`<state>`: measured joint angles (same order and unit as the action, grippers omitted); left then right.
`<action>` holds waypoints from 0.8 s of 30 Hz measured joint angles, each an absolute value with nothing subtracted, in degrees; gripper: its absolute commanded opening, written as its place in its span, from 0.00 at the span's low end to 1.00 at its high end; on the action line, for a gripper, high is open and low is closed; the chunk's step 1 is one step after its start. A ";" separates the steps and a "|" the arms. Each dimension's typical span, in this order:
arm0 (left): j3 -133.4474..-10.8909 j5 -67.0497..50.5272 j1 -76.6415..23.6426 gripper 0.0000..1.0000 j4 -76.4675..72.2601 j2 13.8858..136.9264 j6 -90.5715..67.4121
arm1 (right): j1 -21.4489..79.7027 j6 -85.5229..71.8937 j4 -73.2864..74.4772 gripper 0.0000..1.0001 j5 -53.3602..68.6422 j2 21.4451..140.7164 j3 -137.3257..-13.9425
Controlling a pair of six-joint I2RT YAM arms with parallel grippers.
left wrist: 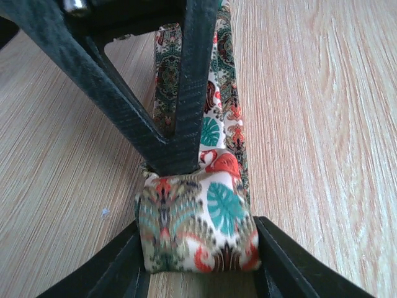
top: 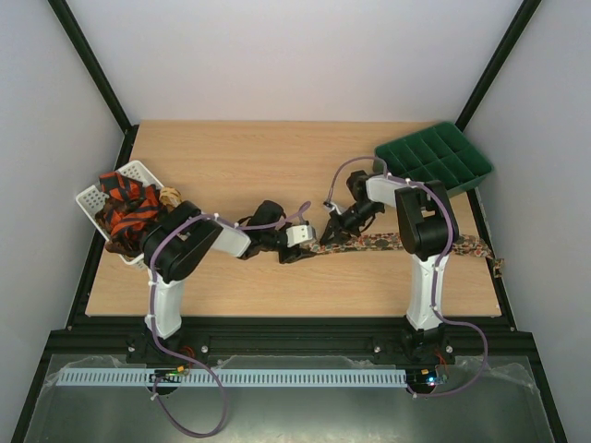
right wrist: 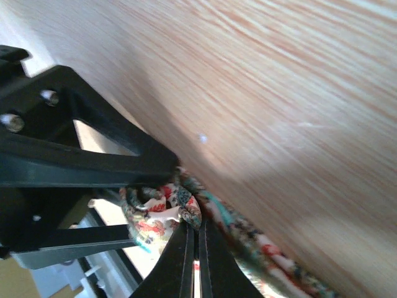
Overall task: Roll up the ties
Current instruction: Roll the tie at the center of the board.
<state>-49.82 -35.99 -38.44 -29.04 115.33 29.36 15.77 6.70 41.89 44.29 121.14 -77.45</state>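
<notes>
Rolled end of floral tie clamped in left gripper, so coil cannot spring open; right gripper fingers together, tips at coil edge; unrolled length lies flat rightward.

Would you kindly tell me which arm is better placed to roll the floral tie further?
Probably left: the left end effector clasps the coiled end of the floral tie on both sides, while the right end effector is shut, pinching its fabric.

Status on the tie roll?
Left gripper shut around the rolled end of the floral tie. Right gripper shut, pinching it at the roll. Tail stretched out rightward, passing under the right arm.
</notes>
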 measured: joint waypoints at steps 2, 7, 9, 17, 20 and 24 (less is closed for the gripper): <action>-49.82 -36.32 -38.02 0.56 -29.04 115.31 29.06 | 15.75 7.49 41.65 0.01 43.27 121.34 -77.06; -48.38 -38.04 -37.28 0.61 -30.35 114.85 27.35 | 15.57 9.02 40.18 0.01 44.49 121.86 -75.50; -47.44 -38.09 -37.39 0.60 -31.42 114.56 26.83 | 15.44 9.19 39.88 0.01 44.84 121.91 -75.24; -46.92 -37.17 -39.16 0.47 -34.46 114.91 22.61 | 14.72 8.97 37.89 0.01 47.07 121.89 -73.63; -48.03 -36.23 -39.53 0.41 -34.50 115.52 20.99 | 14.46 8.78 37.21 0.01 47.90 121.89 -73.06; -48.38 -35.53 -39.72 0.38 -34.52 115.55 19.03 | 14.24 8.62 36.47 0.01 48.71 121.82 -72.47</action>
<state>-48.38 -35.53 -39.72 -34.52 115.55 19.03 14.24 8.62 36.47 48.71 121.82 -72.47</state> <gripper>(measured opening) 0.399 0.015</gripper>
